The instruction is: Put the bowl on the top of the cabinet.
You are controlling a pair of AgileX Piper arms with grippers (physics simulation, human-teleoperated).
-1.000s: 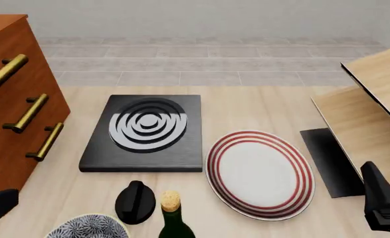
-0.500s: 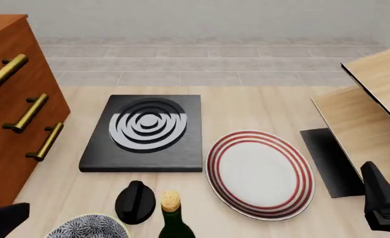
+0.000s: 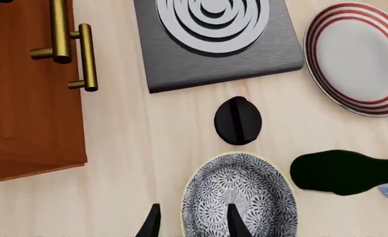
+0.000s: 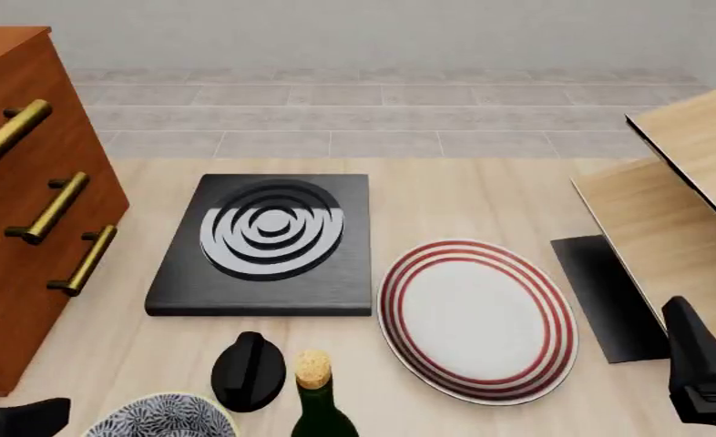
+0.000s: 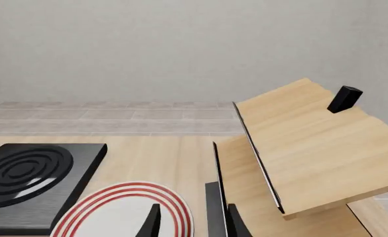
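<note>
The bowl (image 4: 161, 415) and bottle (image 4: 319, 401) are cut off by the front view's lower edge — the cabinet (image 4: 18, 209) by its left.

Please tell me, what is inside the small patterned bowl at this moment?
The bowl holds no object; only its blue-and-white pattern shows inside. One fingertip of the left gripper covers a small strip of the interior, and the bowl's near edge is cut off by the picture.

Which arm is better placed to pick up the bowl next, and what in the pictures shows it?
The left. Its gripper hangs open right over the bowl, straddling the rim, and the cabinet is on its side. The right gripper sits far off, to the right of the plate.
</note>
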